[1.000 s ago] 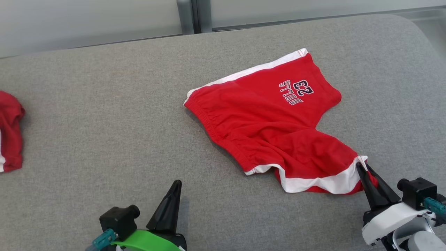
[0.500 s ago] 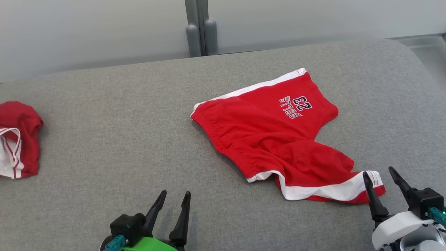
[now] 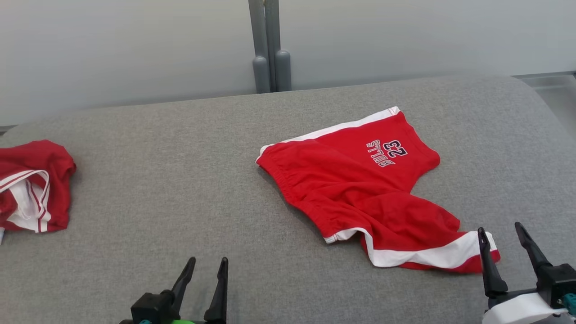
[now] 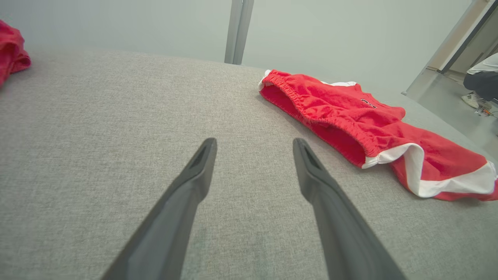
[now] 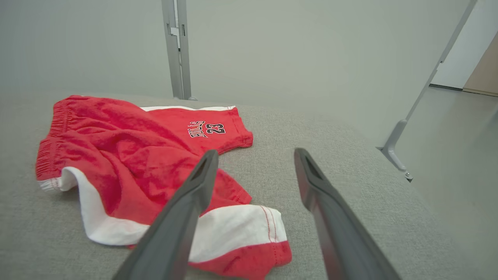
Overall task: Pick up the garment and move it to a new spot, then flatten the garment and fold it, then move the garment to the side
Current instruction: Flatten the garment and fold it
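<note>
While the left gripper (image 3: 208,259) and right gripper (image 3: 500,227) hover near, jaws apart and empty, the red shorts (image 3: 360,189) lie right of centre on the grey cushion (image 3: 157,180), long axis slanting from near right to far left, waistband facing left.

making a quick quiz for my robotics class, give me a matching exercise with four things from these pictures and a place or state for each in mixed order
Column one:
1. red shorts
2. crumpled red garment
3. left hand
4. right hand

Column two:
a. open, at the shorts' white hem
b. far left on the grey surface
c. open, over a bare stretch of that surface
d. spread out right of centre, printed with 23

Pairs: 1-d, 2-b, 3-c, 4-a
</note>
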Robot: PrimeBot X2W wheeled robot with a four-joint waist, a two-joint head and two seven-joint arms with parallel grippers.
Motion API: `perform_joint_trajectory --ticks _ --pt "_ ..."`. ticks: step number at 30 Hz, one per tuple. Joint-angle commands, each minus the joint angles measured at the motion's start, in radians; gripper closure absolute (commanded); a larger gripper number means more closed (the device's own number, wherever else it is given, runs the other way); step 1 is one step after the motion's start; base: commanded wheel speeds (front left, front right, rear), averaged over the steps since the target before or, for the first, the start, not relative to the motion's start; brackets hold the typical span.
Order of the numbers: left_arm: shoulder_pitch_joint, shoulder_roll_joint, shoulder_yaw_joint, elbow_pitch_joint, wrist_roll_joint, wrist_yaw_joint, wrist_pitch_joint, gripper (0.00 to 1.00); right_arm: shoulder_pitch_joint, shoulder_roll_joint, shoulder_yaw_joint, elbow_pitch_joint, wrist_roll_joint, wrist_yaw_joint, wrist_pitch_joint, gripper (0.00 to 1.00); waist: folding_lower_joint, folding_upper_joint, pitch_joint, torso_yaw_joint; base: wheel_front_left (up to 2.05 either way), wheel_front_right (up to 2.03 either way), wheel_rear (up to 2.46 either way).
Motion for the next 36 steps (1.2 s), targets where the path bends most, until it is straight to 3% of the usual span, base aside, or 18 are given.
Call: perform_joint_trajectory --ticks 1,9,19,36 --pt "0.016 -0.005 0.034 0.010 0.029 -0.008 -0.002 0.00 0.022 0.004 0.009 -0.012 -0.014 -0.001 -0.003 0.00 0.0000 0.0000 -0.013 0.021 0.00 0.00 0.00" --pt "0.052 -0.034 0.152 0.042 0.111 -0.040 -0.001 0.00 0.042 0.008 0.036 0.001 -0.024 -0.001 -0.003 0.00 0.0000 0.0000 -0.040 0.057 0.00 0.00 0.00" --pt "0.105 -0.059 0.281 0.042 0.199 -0.088 -0.002 0.00 0.053 0.025 -0.012 0.022 -0.038 -0.001 -0.003 0.00 0.0000 0.0000 -0.056 0.076 0.00 0.00 0.00" --pt "0.093 -0.092 0.326 0.036 0.242 -0.122 -0.002 0.00 0.030 0.033 -0.012 0.030 -0.047 -0.001 -0.003 0.00 0.0000 0.0000 -0.050 0.058 0.00 0.00 0.00"
